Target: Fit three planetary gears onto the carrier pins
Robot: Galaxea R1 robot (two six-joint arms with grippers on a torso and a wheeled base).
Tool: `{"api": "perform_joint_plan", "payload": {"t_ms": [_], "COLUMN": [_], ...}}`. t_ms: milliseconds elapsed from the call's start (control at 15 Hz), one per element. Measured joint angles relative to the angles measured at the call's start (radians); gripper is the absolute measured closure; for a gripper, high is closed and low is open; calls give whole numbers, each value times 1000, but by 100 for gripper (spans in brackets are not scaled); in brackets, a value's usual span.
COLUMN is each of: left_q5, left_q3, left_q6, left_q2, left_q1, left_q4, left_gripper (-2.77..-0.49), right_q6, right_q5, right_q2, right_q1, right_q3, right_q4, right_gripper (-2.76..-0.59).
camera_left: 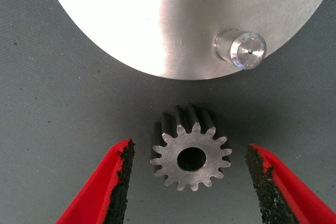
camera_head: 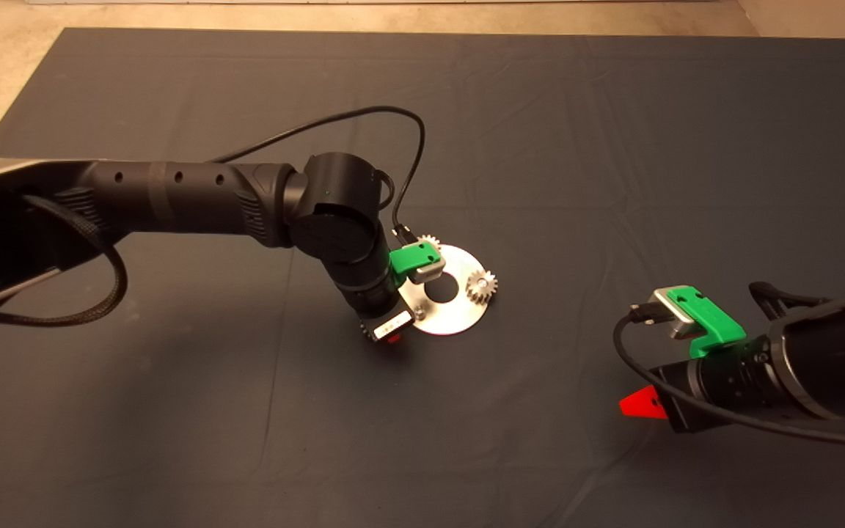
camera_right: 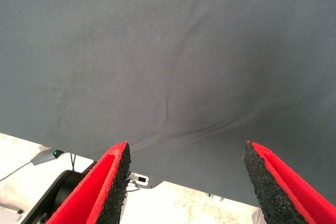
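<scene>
Progress: we count two planetary gears on the disc [camera_head: 459, 312], one at its right edge [camera_head: 481, 287] and one at its far edge [camera_head: 430, 240], half hidden behind our left wrist; both look seated on carrier pins, though we cannot confirm it.
Remaining: the third gear [camera_left: 191, 154] lies flat on the mat [camera_head: 613, 147] covering the counter, just beside the disc rim, near a bare pin [camera_left: 242, 49].
Left gripper [camera_left: 189, 177]: low over that gear, fingers apart on either side of it, not touching.
Right gripper [camera_right: 186, 182]: parked at the lower right over bare mat, fingers apart, holding nothing.
Containers: we see none here; the disc is the only thing that carries parts.
</scene>
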Motion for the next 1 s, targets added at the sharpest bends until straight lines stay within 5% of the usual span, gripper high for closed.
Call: {"api": "perform_joint_plan", "payload": {"t_ms": [1000], "left_q5": [-39], "left_q3": [1], "left_q6": [0], "left_q2": [-31], "left_q1": [27], "left_q4": [0], "left_gripper": [-147], "right_q6": [0], "right_q5": [0], "right_q2": [0], "right_q1": [0], "right_q3": [0], "right_q4": [1], "right_gripper": [-160]}}
